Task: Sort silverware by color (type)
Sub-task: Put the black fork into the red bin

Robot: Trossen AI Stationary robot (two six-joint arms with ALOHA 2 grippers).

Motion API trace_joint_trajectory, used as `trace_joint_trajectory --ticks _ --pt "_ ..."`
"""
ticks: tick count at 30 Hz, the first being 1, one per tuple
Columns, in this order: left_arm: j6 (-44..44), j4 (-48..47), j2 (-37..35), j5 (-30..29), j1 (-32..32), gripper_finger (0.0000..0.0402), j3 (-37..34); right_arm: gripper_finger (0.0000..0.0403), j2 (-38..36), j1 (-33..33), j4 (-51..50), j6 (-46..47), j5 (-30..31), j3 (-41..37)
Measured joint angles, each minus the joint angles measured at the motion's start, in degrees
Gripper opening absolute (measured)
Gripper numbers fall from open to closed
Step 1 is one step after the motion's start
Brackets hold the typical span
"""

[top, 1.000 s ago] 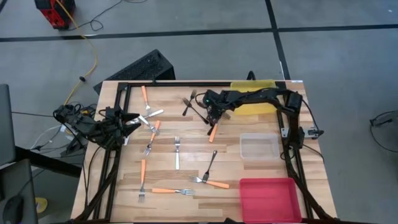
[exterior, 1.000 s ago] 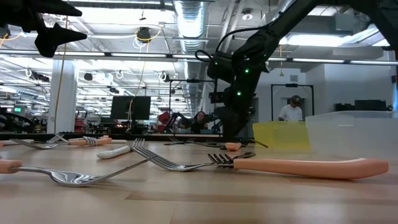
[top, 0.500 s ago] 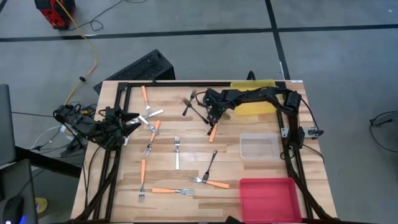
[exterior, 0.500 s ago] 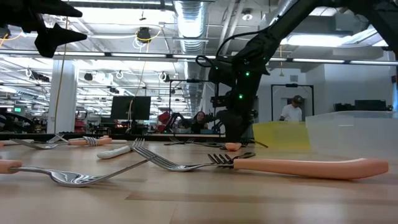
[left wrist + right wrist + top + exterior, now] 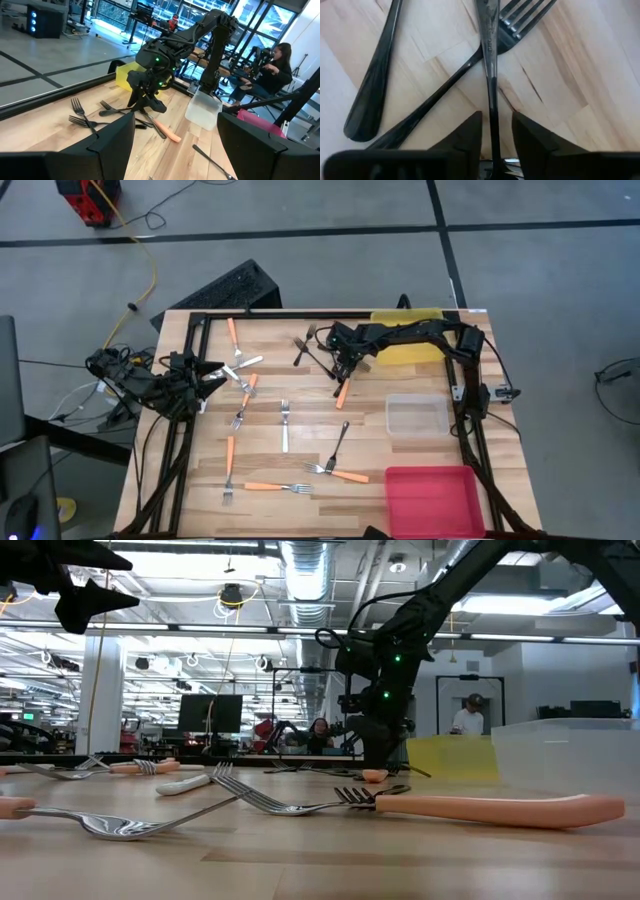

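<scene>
While no writing shows, the right end effector (image 5: pixel 493 135) is closing around a black fork (image 5: pixel 488 60).

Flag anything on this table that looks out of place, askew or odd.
Nothing is damaged or spilled. The forks simply lie scattered at all angles: dark metal forks cross one another under the right gripper, and a dark fork overlaps an orange-handled fork near the red bin. That is just unsorted clutter.

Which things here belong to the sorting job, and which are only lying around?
For the job:
- orange-handled forks
- dark forks, one between the right gripper fingers
- pale forks
- yellow bin, clear bin, red bin

Lying around:
- keyboard
- cables
- waiting left gripper
</scene>
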Motion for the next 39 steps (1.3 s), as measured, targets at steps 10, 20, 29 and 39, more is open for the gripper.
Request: trace_joint_trajectory --ticks 10,20,29,39 --pt "-0.02 0.0 0.0 -0.17 0.0 0.0268 0.0 0.0065 0.05 -0.02 0.48 -0.02 1.09 -0.04" --pt "0.0 0.0 0.0 -0.22 0.0 0.0268 0.0 0.0031 0.07 -0.07 0.65 -0.02 1.33 -0.07" --pt "0.0 0.0 0.0 -0.22 0.0 0.0268 0.0 0.0035 -0.52 0.08 0.36 -0.09 1.28 -0.07" --pt "0.0 -0.1 0.0 -0.64 0.02 0.0268 0.0 0.0035 -7.27 0.76 0.53 -0.04 1.11 -0.09"
